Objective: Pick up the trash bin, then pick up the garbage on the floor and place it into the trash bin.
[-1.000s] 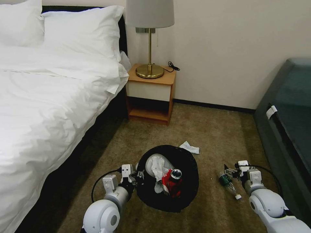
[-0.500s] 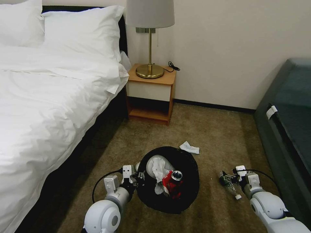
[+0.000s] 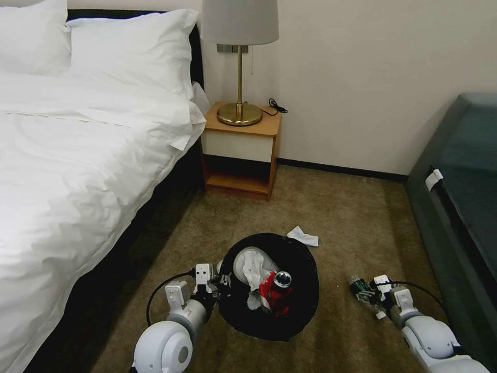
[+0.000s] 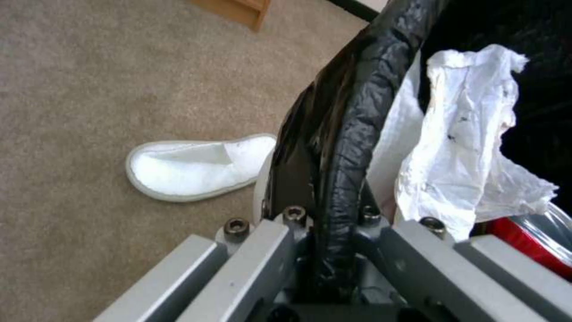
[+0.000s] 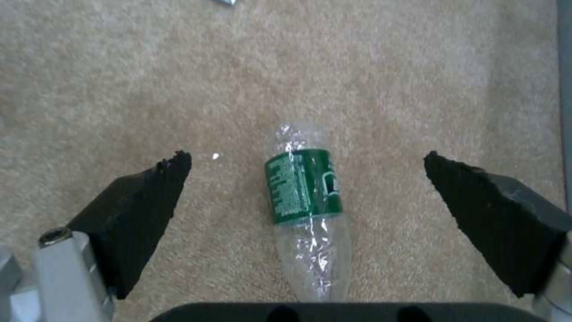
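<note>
The trash bin, black mesh with a dark liner, hangs low over the carpet, and my left gripper is shut on its near-left rim. Inside lie white crumpled tissue, a white slipper and a crushed red can. My right gripper is open just above a green-labelled clear plastic bottle lying on the carpet. In the right wrist view the bottle lies between the two spread black fingers. A white tissue lies on the floor beyond the bin.
Another white slipper lies on the carpet beside the bin. The bed runs along the left, a wooden nightstand with a lamp stands at the back, and a dark green sofa is on the right.
My right gripper has drawn back toward me and lowered over the bottle, now covering part of it. The left gripper and bin have barely moved.
</note>
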`<state>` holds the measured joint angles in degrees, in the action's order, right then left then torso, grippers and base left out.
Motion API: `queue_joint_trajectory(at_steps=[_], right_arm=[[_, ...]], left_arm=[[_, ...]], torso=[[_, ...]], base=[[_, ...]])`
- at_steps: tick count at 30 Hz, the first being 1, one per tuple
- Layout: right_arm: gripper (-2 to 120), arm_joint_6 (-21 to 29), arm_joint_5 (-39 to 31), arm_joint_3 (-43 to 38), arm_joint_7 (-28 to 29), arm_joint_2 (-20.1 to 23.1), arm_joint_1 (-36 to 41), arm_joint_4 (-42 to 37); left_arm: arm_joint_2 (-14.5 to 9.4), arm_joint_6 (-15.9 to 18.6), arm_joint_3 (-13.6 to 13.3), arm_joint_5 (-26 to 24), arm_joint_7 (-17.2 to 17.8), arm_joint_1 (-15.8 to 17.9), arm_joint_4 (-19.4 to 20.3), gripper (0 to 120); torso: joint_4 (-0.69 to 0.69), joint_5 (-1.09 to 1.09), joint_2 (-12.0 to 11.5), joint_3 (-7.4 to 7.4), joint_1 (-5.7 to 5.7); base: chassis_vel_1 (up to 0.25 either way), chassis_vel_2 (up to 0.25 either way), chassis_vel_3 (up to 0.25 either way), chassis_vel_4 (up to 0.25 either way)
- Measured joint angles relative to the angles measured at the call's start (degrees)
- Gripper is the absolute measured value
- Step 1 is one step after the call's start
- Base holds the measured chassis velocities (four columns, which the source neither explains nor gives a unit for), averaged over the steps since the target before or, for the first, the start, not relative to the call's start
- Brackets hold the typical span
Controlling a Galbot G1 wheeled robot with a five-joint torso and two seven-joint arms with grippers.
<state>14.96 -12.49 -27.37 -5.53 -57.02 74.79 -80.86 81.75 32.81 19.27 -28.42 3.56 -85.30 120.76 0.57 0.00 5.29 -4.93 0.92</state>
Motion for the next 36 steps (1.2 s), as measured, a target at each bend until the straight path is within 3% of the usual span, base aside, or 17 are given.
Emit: queue_joint_trajectory(at_steps=[18,36], right_arm=[[100,-3.98,2.17,0.71,-2.68,-2.57,-9.66,14.16],[100,-6.64,5.1,0.93,-4.51,-9.04,-14.14,25.85]], left_arm=[[0.36,-0.45,0.51,0.85,-0.23,-1.12,1.2,0],[0.77,-0.71,0.81,2.07,-0.61,-2.15,2.29,0]], torso=[[0.0,-0.01,0.0,0.0,0.0],[0.0,0.0,0.0,0.0,0.0]], base=[[0.0,0.0,0.0,0.0],[0.0,0.0,0.0,0.0]])
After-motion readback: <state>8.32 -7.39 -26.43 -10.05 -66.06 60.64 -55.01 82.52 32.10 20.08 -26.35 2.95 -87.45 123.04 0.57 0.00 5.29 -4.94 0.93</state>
